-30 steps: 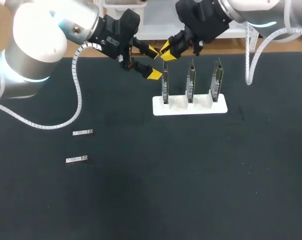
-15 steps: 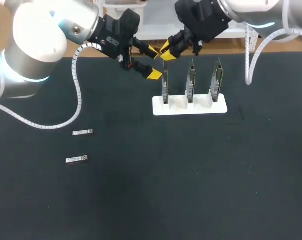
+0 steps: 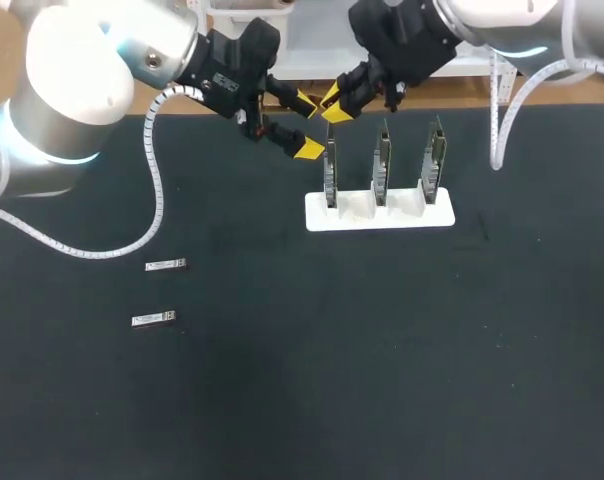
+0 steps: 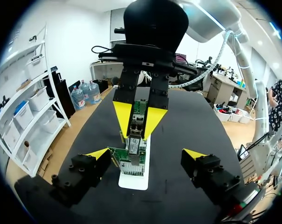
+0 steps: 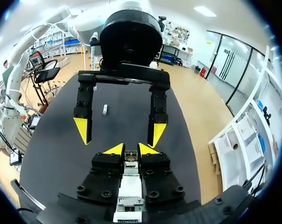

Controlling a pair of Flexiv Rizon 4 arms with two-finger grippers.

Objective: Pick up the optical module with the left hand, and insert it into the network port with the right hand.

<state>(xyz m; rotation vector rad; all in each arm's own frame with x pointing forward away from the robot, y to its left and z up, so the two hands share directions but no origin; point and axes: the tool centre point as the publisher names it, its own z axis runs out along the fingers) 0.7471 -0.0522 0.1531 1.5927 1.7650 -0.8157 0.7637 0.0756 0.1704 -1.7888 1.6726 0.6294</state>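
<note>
While the left jaws are hanging spread wide beside them, the right jaws are pinching a module (image 4: 135,137) at the top of the leftmost card (image 3: 331,180) in the white stand (image 3: 382,215) on the table (image 3: 382,350).

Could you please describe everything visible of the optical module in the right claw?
The optical module is a slim, silvery bar that looks like metal. The right claw is shut on it, one yellow tip on each side. It points down at the top edge of the end green card in the white stand. Whether it has entered the port cannot be told. Nothing else visibly touches it.
</note>
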